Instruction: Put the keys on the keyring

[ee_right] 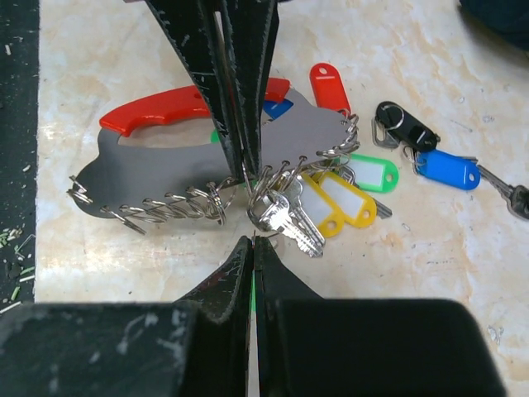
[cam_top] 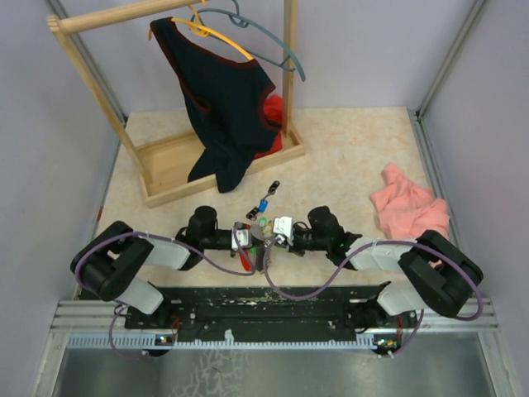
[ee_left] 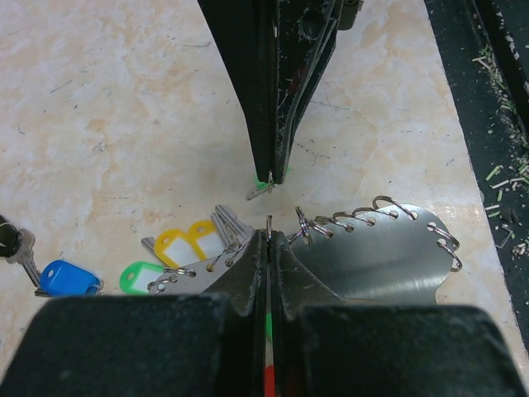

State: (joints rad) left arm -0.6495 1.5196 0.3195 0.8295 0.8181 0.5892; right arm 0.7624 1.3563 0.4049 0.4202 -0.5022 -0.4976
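Keyring, a flat grey metal plate with a red grip along one side and a row of small wire rings along the other, sits at the middle of the pale marbled desk, between the two arms. Left claw reaches across the plate, its fingers pressed together on the ringed edge of the keyring. Right claw faces it tip to tip, also pressed together, pinching a green-headed key whose metal blade pokes out just below the fingertips. More keys lie on the desk just beside the ringed edge: two with yellow heads lie side by side with their silver blades bunched against the rings, though whether they are threaded on cannot be told. A green-headed one lies just past them, a red-headed one lies near the end of the red grip, and a blue-headed one and a black fob lie a little farther out. At the far side of the desk stands a wooden clothes rack with a dark garment on a yellow hanger. A pink cloth lies crumpled to the right.
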